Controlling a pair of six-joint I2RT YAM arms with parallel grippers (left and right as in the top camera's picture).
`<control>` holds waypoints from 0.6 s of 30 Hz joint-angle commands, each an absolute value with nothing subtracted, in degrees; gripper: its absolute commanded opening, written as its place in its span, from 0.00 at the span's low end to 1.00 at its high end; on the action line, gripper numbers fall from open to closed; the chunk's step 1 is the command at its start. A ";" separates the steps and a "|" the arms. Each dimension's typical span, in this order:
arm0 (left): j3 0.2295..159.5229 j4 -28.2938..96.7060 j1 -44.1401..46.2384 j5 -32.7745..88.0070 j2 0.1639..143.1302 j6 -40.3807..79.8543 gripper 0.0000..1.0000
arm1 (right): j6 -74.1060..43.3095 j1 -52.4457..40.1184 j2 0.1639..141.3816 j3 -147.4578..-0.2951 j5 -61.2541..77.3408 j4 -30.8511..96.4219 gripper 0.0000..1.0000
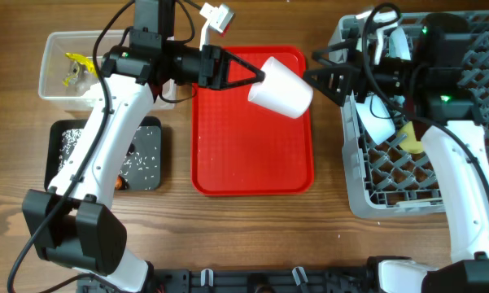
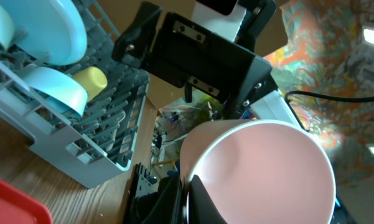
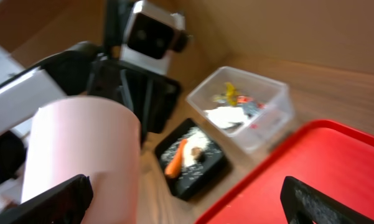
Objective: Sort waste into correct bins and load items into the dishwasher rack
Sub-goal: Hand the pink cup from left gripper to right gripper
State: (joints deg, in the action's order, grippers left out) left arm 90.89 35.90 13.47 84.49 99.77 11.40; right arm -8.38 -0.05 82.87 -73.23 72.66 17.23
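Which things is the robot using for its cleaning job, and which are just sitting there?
For the job: pink cup, yellow cup, blue bowl, dishwasher rack.
Just lying about: red tray, clear tub, black tray, carrot.

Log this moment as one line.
left tool: shut on pink cup | cup: held over red tray | right tool: open, near cup | step: likely handover

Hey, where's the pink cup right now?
In the overhead view, the pink cup is held in the left gripper above the red tray's upper right corner, with the right gripper close beside it, toward the dishwasher rack.
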 commanded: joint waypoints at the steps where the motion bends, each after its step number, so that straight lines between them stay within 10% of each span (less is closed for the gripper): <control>1: 90.94 35.40 13.34 86.98 100.09 9.39 0.04 | -15.44 -1.45 83.48 -73.36 78.70 12.05 1.00; 18: 90.94 12.21 11.03 86.11 100.09 29.04 0.04 | -16.78 -5.56 84.49 -73.36 79.61 7.14 1.00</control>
State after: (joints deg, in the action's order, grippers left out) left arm 90.61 12.99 11.07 85.41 99.81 24.53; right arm -16.71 -3.75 83.29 -73.21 81.93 8.03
